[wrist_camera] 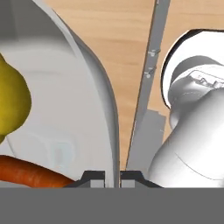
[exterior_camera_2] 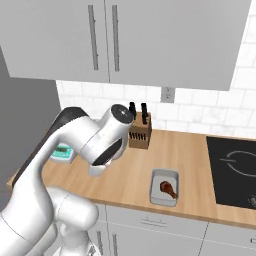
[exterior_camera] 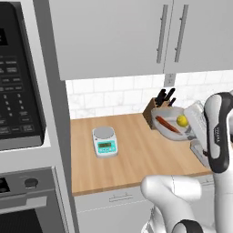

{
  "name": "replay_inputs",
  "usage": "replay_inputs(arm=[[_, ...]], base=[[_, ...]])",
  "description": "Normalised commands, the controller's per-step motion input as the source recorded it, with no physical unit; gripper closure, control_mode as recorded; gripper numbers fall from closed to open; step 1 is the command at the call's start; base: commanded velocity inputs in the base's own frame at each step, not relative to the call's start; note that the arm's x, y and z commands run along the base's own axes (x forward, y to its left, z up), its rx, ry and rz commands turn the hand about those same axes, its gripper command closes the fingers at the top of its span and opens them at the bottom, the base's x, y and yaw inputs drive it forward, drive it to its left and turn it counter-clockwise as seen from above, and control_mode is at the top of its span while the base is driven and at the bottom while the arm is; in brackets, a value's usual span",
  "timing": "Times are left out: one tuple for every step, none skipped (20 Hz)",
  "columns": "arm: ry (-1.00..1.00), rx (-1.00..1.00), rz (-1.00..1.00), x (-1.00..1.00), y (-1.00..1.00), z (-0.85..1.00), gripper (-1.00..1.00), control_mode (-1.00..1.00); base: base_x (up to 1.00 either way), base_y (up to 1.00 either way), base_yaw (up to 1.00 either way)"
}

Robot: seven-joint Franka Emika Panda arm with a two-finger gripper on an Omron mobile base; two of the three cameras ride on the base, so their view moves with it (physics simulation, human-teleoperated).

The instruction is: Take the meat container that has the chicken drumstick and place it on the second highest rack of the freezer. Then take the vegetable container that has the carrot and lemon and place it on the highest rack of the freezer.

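2 base views flank arm, share counter [exterior_camera: 132, 150] (knife block [exterior_camera_2: 140, 134]); hand view close.

Simulated kitchen with a light wooden countertop [exterior_camera: 132, 154] running along a white marble-tiled backsplash [exterior_camera: 113, 96]. Grey upper cabinets [exterior_camera: 113, 36] with long vertical bar handles [exterior_camera: 161, 32] above; grey base drawers [exterior_camera: 113, 200] below the counter edge. Wall outlet [exterior_camera_2: 167, 93] set in the tiles beneath the cabinets. Black microwave panel [exterior_camera: 16, 77] and an oven front with a round knob [exterior_camera: 31, 183] built into a tall grey column at far left. Black induction cooktop [exterior_camera_2: 232, 170] inset at the counter's right end. Even, shadowless lighting throughout.
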Motion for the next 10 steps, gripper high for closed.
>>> replay_inputs(arm=[[0.0,0.0,0.37,-0.34,0.01,1.0,1.0,-1.0],[0.0,0.0,0.38,-0.4,0.01,1.0,1.0,-1.0],[0.0,0.0,0.37,-0.4,0.0,1.0,1.0,-1.0],[0.0,0.0,0.35,-0.37,0.0,1.0,1.0,-1.0],[0.0,0.0,0.35,-0.34,0.0,1.0,1.0,-1.0],[0.0,0.0,0.35,-0.29,0.01,1.0,1.0,-1.0],[-0.02,0.0,0.33,-0.34,0.05,1.0,1.0,-1.0],[-0.06,0.0,0.29,-0.4,0.02,1.0,1.0,-1.0],[-0.08,0.0,0.24,-0.52,0.14,1.0,1.0,-1.0],[-0.01,0.2,0.17,-0.53,0.11,0.92,1.0,-1.0]], base=[[0.0,0.0,0.0],[0.0,0.0,0.0],[0.0,0.0,0.0],[0.0,0.0,0.0],[0.0,0.0,0.0],[0.0,0.0,0.0],[0.0,0.0,0.0],[0.0,0.0,0.0],[0.0,0.0,0.0],[0.0,0.0,0.0]])
